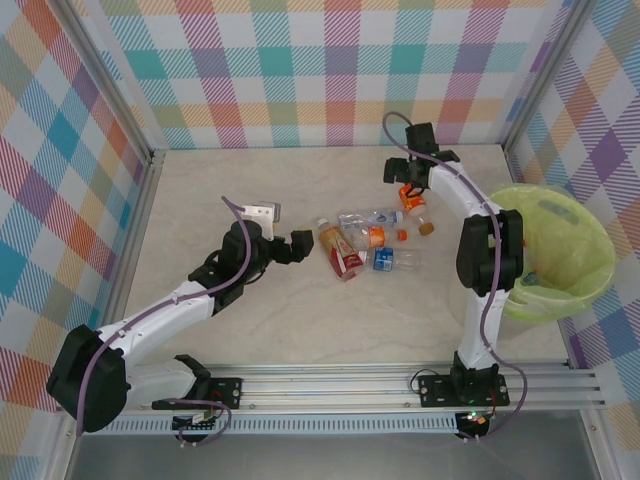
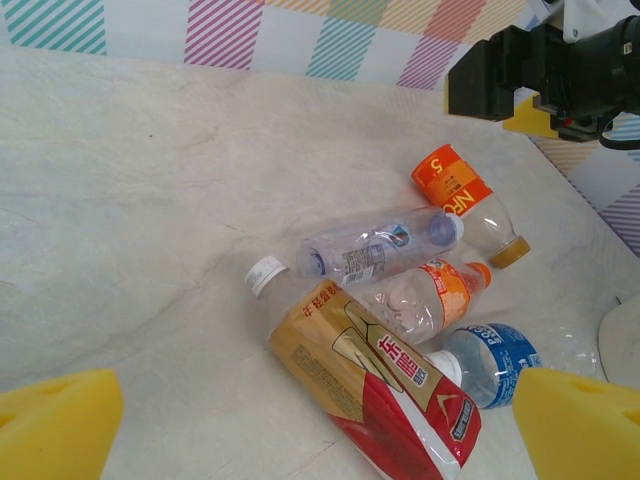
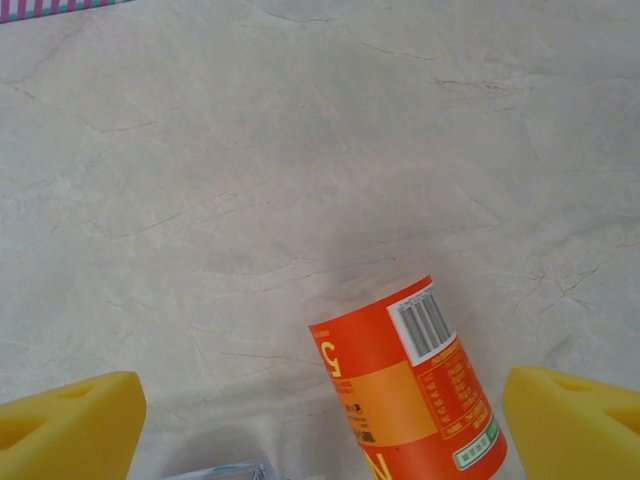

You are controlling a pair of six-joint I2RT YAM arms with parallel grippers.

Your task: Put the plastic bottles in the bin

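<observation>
Several plastic bottles lie in a cluster mid-table. A red-and-gold one (image 1: 343, 256) (image 2: 370, 385) is nearest my left gripper (image 1: 290, 246) (image 2: 318, 428), which hovers open just left of it with nothing between its yellow pads (image 2: 60, 422). Beside it lie a clear bottle (image 2: 375, 248), an orange-banded one (image 2: 425, 295) and a blue-labelled one (image 1: 392, 260) (image 2: 495, 358). My right gripper (image 1: 408, 183) (image 3: 320, 430) is open, hovering above and just behind the base end of an orange-labelled bottle (image 1: 414, 200) (image 3: 415, 400) (image 2: 462, 193) that rests on the table. The yellow-green bin (image 1: 590, 240) stands at the right.
The right arm's upright link (image 1: 485, 250) stands between the bottle cluster and the bin. Plaid walls close the table at the back and sides. Bare marble-pattern tabletop (image 1: 230, 170) stretches left and behind the bottles.
</observation>
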